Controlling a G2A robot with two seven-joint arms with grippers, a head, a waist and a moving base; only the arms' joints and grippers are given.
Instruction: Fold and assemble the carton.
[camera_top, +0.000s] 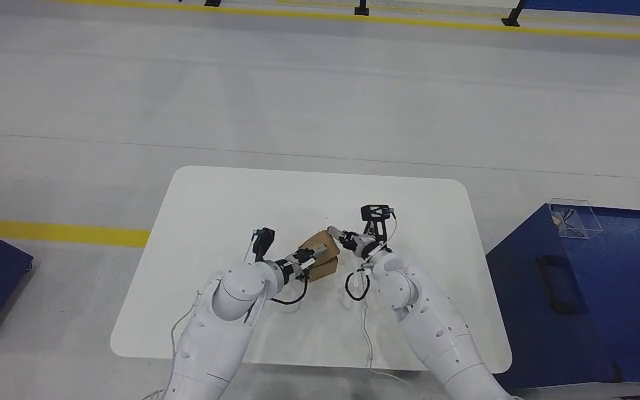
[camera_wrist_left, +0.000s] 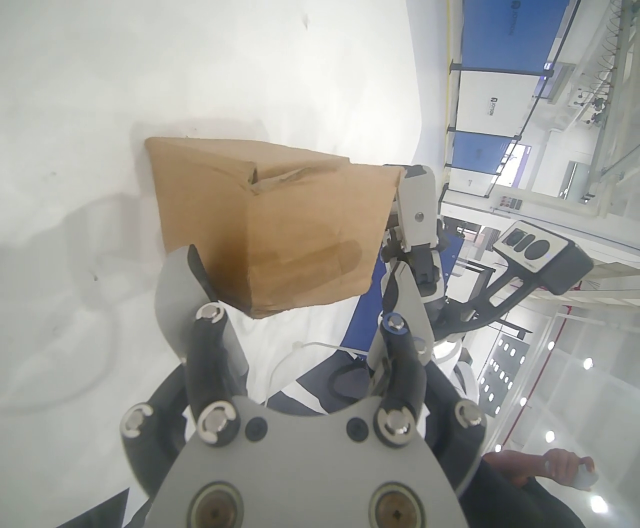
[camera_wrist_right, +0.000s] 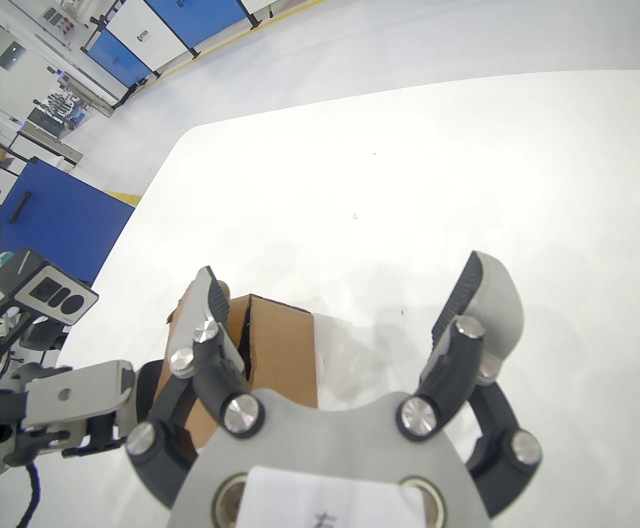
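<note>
The brown cardboard carton (camera_top: 320, 255) sits near the centre of the white bench (camera_top: 230, 200). The left gripper (camera_wrist_left: 295, 270) is spread wide around one end and the right gripper (camera_wrist_right: 340, 267) gapes, one side resting on it; unclamped, it could skid or buckle under a push

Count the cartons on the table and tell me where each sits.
1. The carton sits near the middle of the table, between the left gripper and the right gripper.
</note>
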